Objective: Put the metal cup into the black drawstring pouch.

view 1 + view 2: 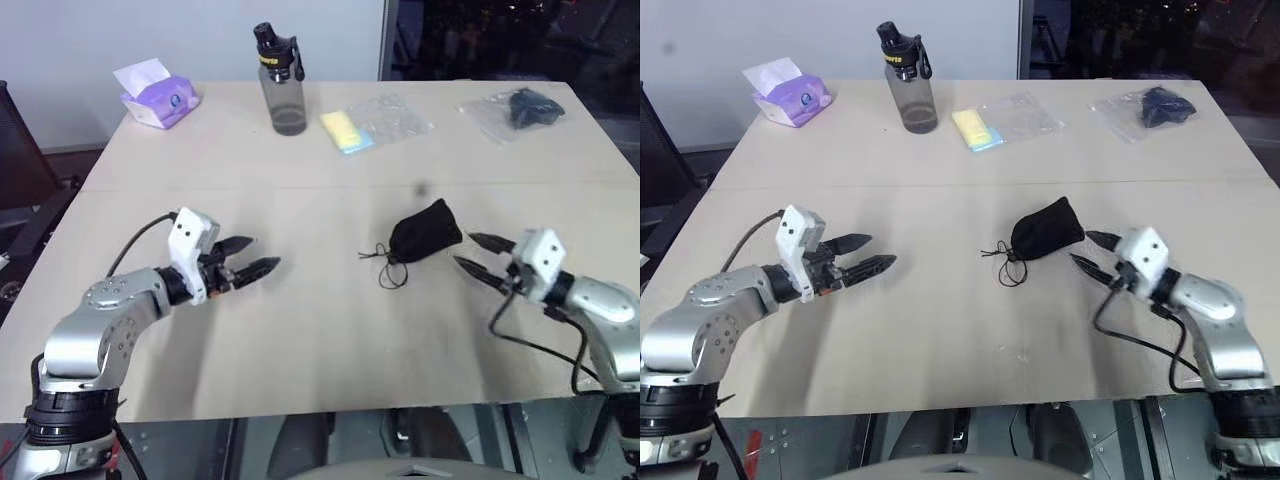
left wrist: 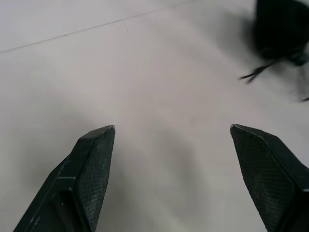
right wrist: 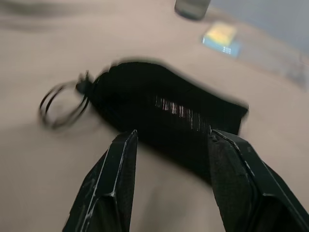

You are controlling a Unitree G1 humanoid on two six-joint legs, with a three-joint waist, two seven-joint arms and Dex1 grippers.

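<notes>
Beige table [image 1: 300, 340], pouch [image 1: 425, 232], bottle [image 1: 282, 85], tissues [image 1: 155, 95]

A pale beige table [image 1: 300, 350] stands before a white wall [image 1: 150, 30] and dark window [image 1: 500, 35]

Bare table [image 1: 300, 330] is lying open between the left claw [image 1: 262, 256] and the pouch [image 1: 424, 231], while the bottle [image 1: 281, 82], tissues [image 1: 156, 96] and plastic bags [image 1: 518, 110] are crowding only the far edge.

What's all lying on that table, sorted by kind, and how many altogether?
Soft black fabric drawstring pouch: 1
Smoky-grey water bottle with black cap: 1
Purple tissue pack: 1
Clear plastic bags, one with yellow contents, one with a dark object: 2
Total: 5
</notes>
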